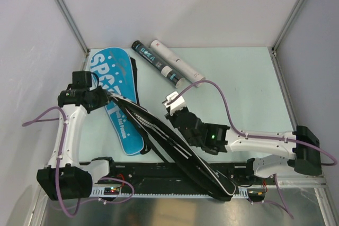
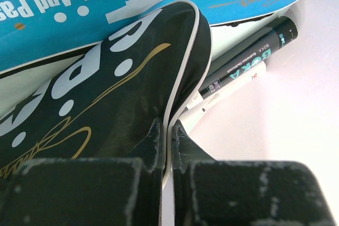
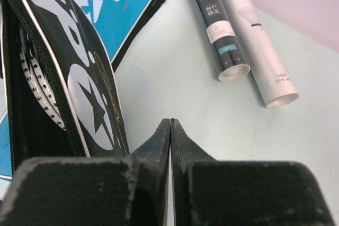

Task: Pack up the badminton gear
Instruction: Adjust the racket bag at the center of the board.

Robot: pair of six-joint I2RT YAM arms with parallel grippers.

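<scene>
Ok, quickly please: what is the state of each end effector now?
Left end effector: closed, pinching the edge of the black bag.
Right end effector: closed, holding nothing.

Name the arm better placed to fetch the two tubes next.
Right. The right fingers are shut on nothing and point toward the black tube and white tube, with only table between. The left fingers are clamped on the black bag at its piped edge.

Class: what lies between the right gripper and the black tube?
Only bare table separates the right gripper from the open end of the black tube; the right wrist view shows it plainly.
</scene>
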